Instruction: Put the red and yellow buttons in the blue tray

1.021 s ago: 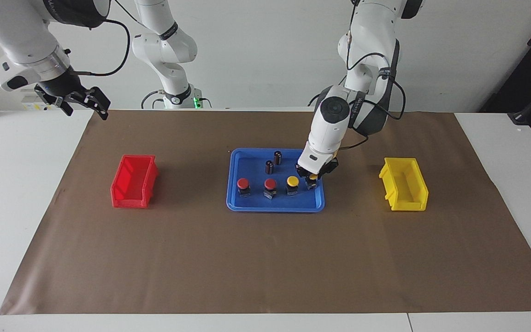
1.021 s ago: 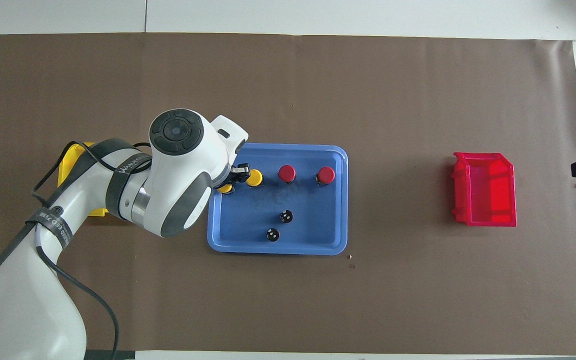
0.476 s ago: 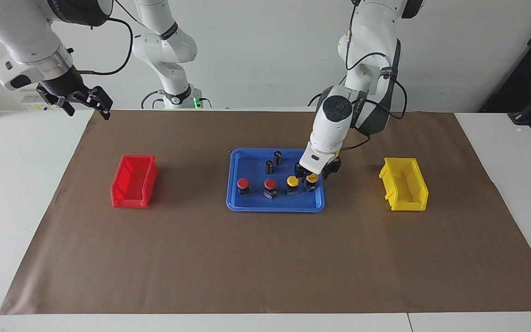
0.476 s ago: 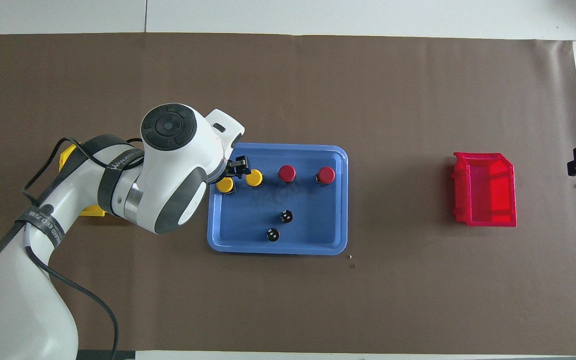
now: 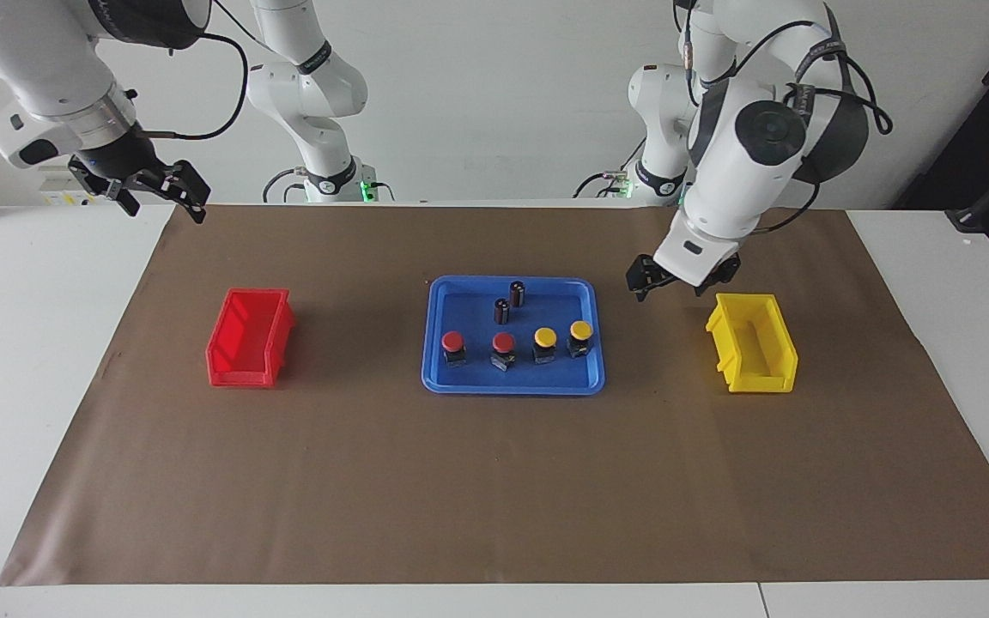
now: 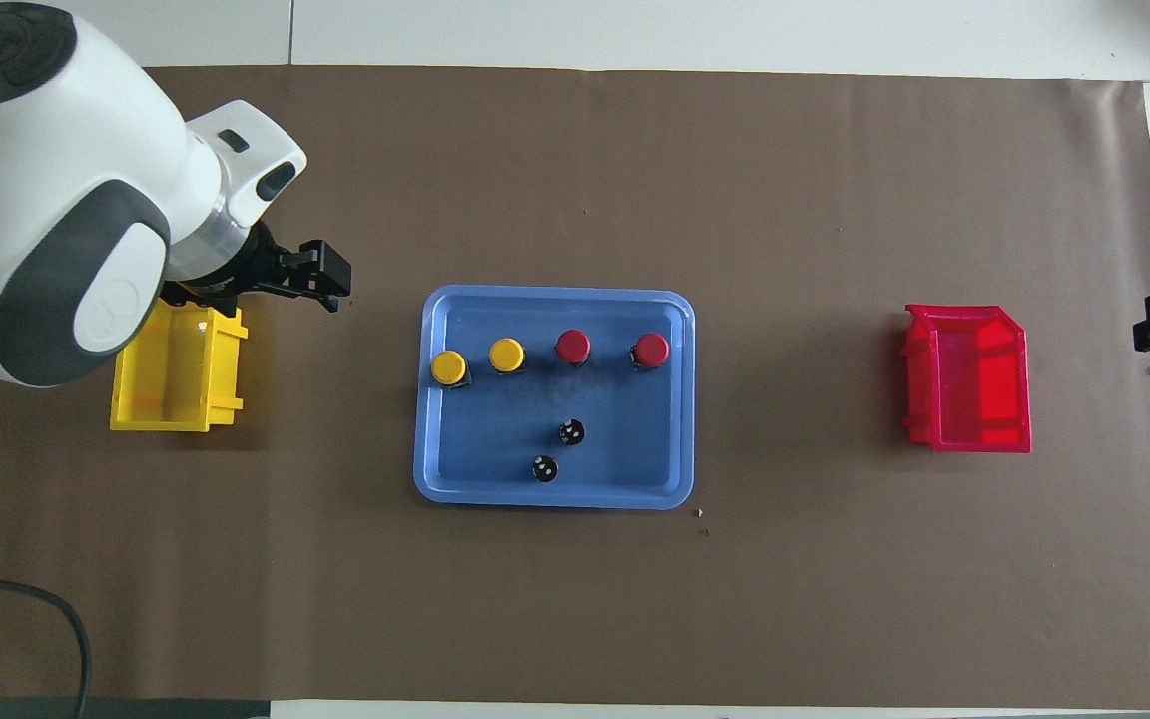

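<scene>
The blue tray [image 5: 470, 302] lies mid-table and also shows in the overhead view [image 6: 495, 439]. Four buttons stand in a row in it: two red buttons [image 5: 452, 342] [image 5: 503, 344] and two yellow buttons [image 5: 544, 338] [image 5: 580, 330]. From overhead the yellow ones [image 6: 449, 367] [image 6: 507, 355] are toward the left arm's end, the red ones [image 6: 573, 346] [image 6: 651, 349] toward the right arm's. My left gripper [image 5: 675, 286] is open, empty and raised over the brown paper between the tray and the yellow bin; it also shows overhead [image 6: 281, 283]. My right gripper [image 5: 158, 196] waits, open, over the table's edge.
Two dark brown capless cylinders [image 5: 517, 293] [image 5: 501, 311] stand in the tray, nearer to the robots than the buttons. A small red bin [image 5: 250, 336] sits toward the right arm's end. A small yellow bin [image 5: 752, 343] sits toward the left arm's end. Brown paper covers the table.
My left gripper let go of the yellow button in the tray, then rose and drew away toward the yellow bin. The right gripper barely moved.
</scene>
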`<state>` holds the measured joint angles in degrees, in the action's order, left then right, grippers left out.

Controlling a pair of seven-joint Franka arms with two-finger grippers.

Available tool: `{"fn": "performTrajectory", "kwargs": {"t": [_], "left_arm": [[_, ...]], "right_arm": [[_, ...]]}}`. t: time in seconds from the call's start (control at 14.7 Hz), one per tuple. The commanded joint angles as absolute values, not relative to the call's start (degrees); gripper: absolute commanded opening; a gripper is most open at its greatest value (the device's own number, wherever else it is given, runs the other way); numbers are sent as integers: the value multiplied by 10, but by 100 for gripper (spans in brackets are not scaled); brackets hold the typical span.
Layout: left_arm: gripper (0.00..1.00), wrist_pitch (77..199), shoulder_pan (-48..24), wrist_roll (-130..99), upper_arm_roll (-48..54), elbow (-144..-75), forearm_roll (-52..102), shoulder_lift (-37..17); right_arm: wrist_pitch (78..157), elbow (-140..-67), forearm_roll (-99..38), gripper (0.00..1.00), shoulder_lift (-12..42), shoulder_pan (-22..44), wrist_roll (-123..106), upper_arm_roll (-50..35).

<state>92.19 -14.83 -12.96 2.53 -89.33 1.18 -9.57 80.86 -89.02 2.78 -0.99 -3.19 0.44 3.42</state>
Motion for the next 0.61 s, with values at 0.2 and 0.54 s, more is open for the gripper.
{"fn": "performTrajectory", "kwargs": {"t": [0.2,0.54], "left_arm": [[100,886,-17,-11,29,-891,15,-33],[100,855,-6,9,27,-891,17,1]], "right_arm": [[818,-900,23,100,-20,-32,-6,33],[816,-898,22,100,-20,-32,-6,33]]}}
